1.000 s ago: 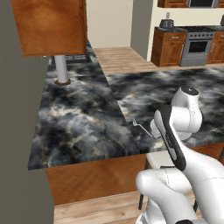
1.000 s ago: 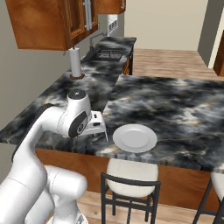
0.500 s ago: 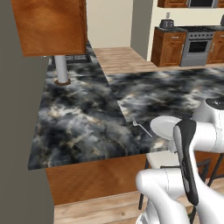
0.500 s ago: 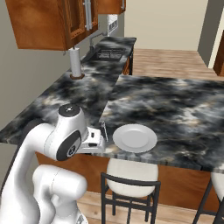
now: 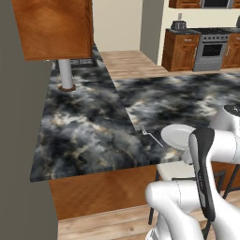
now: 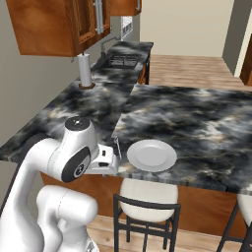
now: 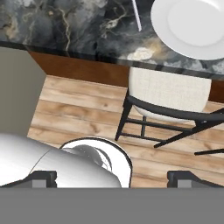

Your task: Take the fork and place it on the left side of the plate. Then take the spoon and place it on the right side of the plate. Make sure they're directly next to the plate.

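The white plate [image 6: 151,155] [image 5: 179,136] [image 7: 192,26] lies near the front edge of the dark marble counter. The thin silver fork [image 6: 117,147] [image 5: 153,138] [image 7: 137,15] lies just left of it, a small gap apart. My gripper [image 7: 113,178] is open, its fingertips [image 7: 44,176] set wide with nothing between them. It hangs above counter height, in front of the counter's front edge, left of the plate, looking down past the edge at the floor. In the right base view the hand [image 6: 106,163] sits just below and left of the fork. The spoon is out of view.
A cushioned stool with a black frame [image 7: 168,94] [image 6: 150,194] stands under the counter edge below the plate. A paper towel holder [image 6: 85,70] [image 5: 65,75] stands at the back left beside wood cabinets. A sink [image 6: 122,60] is farther back.
The arm has folded back; the hand has pulled back from above the counter beside the fork to in front of the counter's front edge. The jaws stay open. Fork and plate have not moved.
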